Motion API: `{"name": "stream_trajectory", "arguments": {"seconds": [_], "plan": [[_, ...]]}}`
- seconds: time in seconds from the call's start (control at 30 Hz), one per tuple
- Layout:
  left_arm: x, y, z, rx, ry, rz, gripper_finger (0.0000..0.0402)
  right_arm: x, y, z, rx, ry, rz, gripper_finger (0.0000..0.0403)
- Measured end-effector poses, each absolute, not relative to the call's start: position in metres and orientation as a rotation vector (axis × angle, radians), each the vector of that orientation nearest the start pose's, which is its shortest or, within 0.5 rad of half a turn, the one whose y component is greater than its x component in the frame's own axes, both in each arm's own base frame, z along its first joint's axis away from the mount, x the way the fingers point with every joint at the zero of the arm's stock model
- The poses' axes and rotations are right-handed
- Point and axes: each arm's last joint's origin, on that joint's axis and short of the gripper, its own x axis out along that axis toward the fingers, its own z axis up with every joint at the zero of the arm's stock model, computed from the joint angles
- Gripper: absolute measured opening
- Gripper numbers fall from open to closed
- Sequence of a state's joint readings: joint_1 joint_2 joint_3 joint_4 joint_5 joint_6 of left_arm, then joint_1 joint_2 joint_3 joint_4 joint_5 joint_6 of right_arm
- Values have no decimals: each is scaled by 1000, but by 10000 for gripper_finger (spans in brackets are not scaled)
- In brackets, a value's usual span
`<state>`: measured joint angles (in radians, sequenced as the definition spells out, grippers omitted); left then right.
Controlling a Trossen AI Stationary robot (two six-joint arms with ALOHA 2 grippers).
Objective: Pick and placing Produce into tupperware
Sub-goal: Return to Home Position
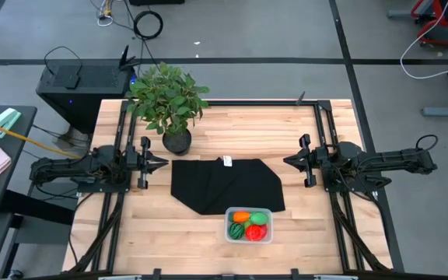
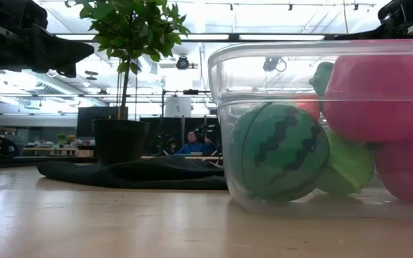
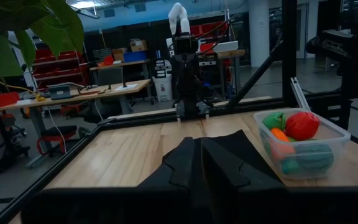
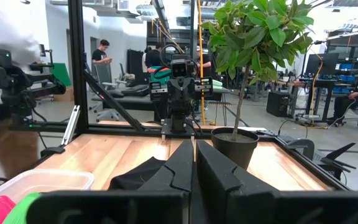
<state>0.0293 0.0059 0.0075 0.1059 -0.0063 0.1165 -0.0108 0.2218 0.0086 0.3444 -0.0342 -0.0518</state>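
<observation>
The clear tupperware (image 1: 249,225) stands on the wooden table near its near edge, just off the black mat's near corner. Inside lie several produce pieces: an orange one (image 1: 241,217), a light green one (image 1: 259,218), a striped green melon (image 1: 238,231) and a red one (image 1: 256,231). The low view shows the tupperware (image 2: 321,129) close up with the melon (image 2: 279,152) resting on its floor. My left gripper (image 1: 162,162) hovers shut at the mat's left side; my right gripper (image 1: 288,161) hovers shut at its right side. Both touch nothing.
A black cloth mat (image 1: 225,184) lies mid-table. A leafy potted plant (image 1: 169,99) stands at the far left, close behind my left gripper. Black frame rails (image 1: 327,132) run along the table's sides. People show in the room beyond.
</observation>
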Motion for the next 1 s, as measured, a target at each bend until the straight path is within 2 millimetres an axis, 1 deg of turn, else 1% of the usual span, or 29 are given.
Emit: {"name": "stream_trajectory", "arguments": {"seconds": [0.17,0.5,0.8,1.0], "plan": [[97,3,176,118,-106,42,40,110,0,181,-55,-132,20,26],[97,3,176,118,-106,42,28,110,0,181,-55,-132,20,26],[97,3,176,118,-106,42,40,110,0,181,-55,-132,20,26],[97,3,176,118,-106,42,35,110,0,181,-55,-132,20,26]]}}
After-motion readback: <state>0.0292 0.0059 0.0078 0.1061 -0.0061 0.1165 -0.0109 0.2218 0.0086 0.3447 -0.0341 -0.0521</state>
